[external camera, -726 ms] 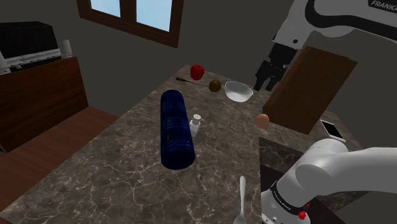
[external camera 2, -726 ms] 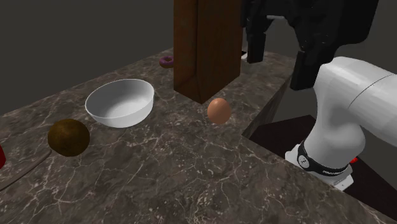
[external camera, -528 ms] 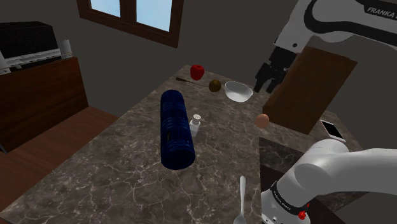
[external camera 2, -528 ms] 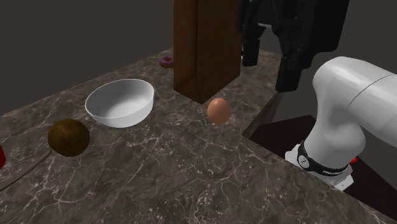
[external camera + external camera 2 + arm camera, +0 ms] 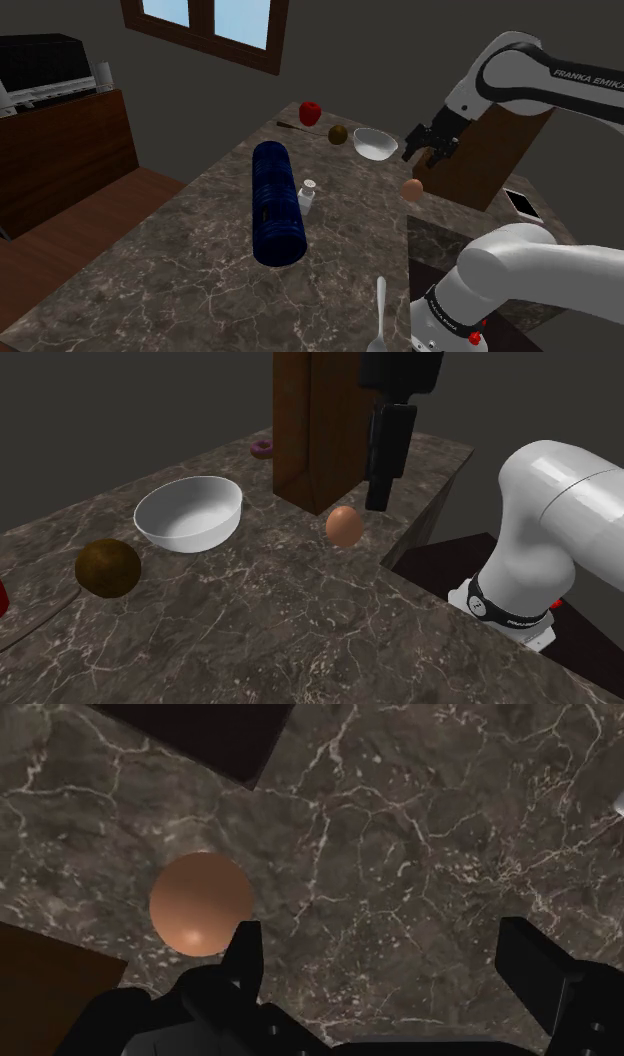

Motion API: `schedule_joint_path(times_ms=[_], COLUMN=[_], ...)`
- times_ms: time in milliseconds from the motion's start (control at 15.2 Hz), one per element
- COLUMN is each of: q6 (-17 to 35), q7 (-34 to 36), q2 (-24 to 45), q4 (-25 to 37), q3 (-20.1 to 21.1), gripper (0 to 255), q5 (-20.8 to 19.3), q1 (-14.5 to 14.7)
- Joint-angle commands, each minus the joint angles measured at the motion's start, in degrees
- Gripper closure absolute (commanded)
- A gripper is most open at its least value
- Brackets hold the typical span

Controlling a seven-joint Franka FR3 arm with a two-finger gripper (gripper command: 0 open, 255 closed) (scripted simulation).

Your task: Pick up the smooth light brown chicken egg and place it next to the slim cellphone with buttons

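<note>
One egg [image 5: 344, 526] | brown block [image 5: 325, 432] just beside | white bowl [image 5: 222, 524] near

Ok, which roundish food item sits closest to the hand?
The light brown egg, close by the open hand; the dark brown ball and the red apple lie farther off, past the white bowl.

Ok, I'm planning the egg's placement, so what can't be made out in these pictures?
Cellphone: shoulder view, too small to show buttons.
Purple ring: second exterior view, partly behind the brown block.
Spoon: shoulder view, cut off by the bottom edge.
</note>
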Motion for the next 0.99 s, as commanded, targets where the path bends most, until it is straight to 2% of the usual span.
schedule_joint_path(times_ms=[0, 462, 924], q6=[4.2, 17.4, 24.9], q7=[1.3, 5.4, 5.1], q2=[-1.2, -5.4, -1.8], q4=[-3.8, -16.5, -20.3], q3=[-1.5, -6.8, -7.0], gripper=[0, 0, 0], q5=[-0.6, -2.8, -2.2], q1=[-2.9, -13.6, -12.5])
